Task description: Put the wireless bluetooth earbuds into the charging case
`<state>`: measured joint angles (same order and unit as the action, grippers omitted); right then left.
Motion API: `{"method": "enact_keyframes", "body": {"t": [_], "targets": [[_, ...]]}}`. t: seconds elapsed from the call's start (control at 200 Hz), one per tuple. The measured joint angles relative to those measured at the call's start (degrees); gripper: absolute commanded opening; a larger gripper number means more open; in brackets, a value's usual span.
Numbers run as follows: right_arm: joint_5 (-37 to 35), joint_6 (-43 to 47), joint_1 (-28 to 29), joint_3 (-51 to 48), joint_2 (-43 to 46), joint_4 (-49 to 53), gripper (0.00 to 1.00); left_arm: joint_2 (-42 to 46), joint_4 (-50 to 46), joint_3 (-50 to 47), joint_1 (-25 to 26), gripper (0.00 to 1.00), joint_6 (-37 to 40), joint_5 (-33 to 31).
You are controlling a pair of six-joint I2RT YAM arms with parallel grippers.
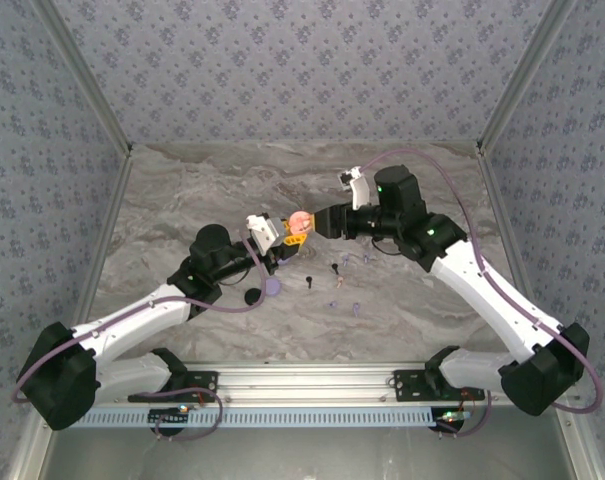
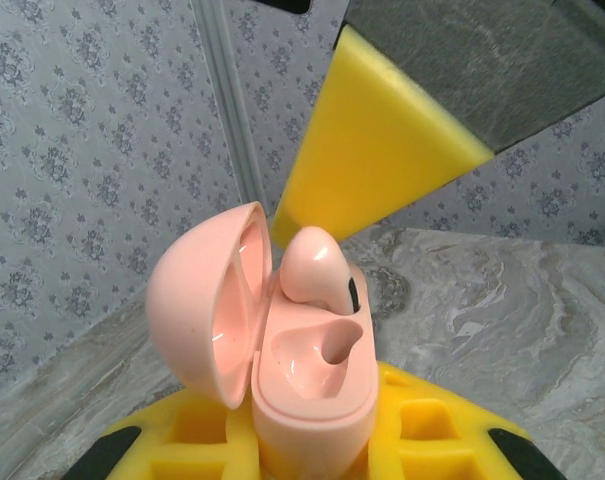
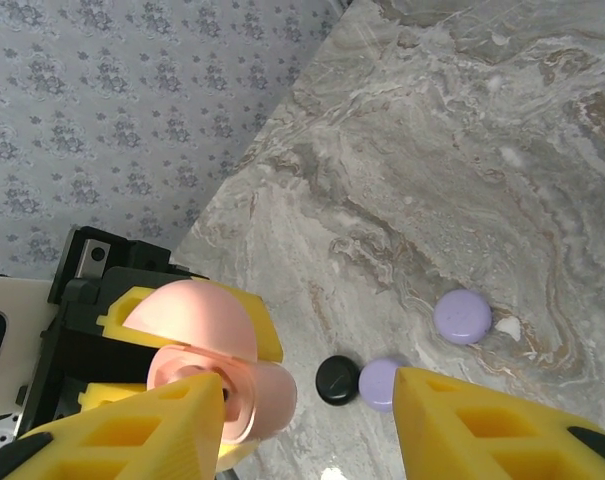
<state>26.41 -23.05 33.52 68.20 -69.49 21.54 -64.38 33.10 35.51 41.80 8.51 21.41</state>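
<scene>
The pink charging case (image 2: 312, 380) stands with its lid swung open to the left, and my left gripper (image 2: 312, 445) is shut on its base, holding it above the table. A pink earbud (image 2: 317, 265) sits in the far slot. The near slot (image 2: 322, 350) is empty. My right gripper (image 3: 302, 430) is open right beside the case (image 3: 232, 370), one yellow finger (image 3: 132, 430) over the case's mouth and nothing between the fingers. In the top view the case (image 1: 299, 220) hangs between both grippers. A black earbud (image 1: 309, 279) and a lavender earbud (image 1: 356, 306) lie on the table.
A black disc (image 3: 338, 379) and two lavender discs (image 3: 382, 383) (image 3: 463, 316) lie on the marble table (image 3: 462, 150) under and beside the left gripper. Patterned walls (image 1: 302, 60) enclose the table on three sides. More tiny buds (image 1: 334, 266) lie near the middle.
</scene>
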Motion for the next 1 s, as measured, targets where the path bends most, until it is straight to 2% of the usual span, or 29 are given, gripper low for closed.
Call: {"method": "enact_keyframes", "body": {"t": [0.195,0.5,0.76,0.999], "targets": [[-3.06,0.9,-1.33,-0.17,4.35,1.97,0.58,0.0,0.0,0.0,0.0,0.07,0.0,-0.04],[-10.95,1.05,-4.04,-4.15,5.57,10.21,0.55,1.49,-0.72,-0.13,0.0,0.07,0.02,-1.68],[-15.28,-0.42,-4.02,-14.86,-1.53,13.97,0.5,5.27,-2.12,-2.49,0.0,0.07,0.0,-3.56],[-15.1,-3.76,-0.92,-18.64,-12.26,8.26,0.51,5.49,-3.39,-3.1,0.0,0.07,0.0,-4.59]]}}
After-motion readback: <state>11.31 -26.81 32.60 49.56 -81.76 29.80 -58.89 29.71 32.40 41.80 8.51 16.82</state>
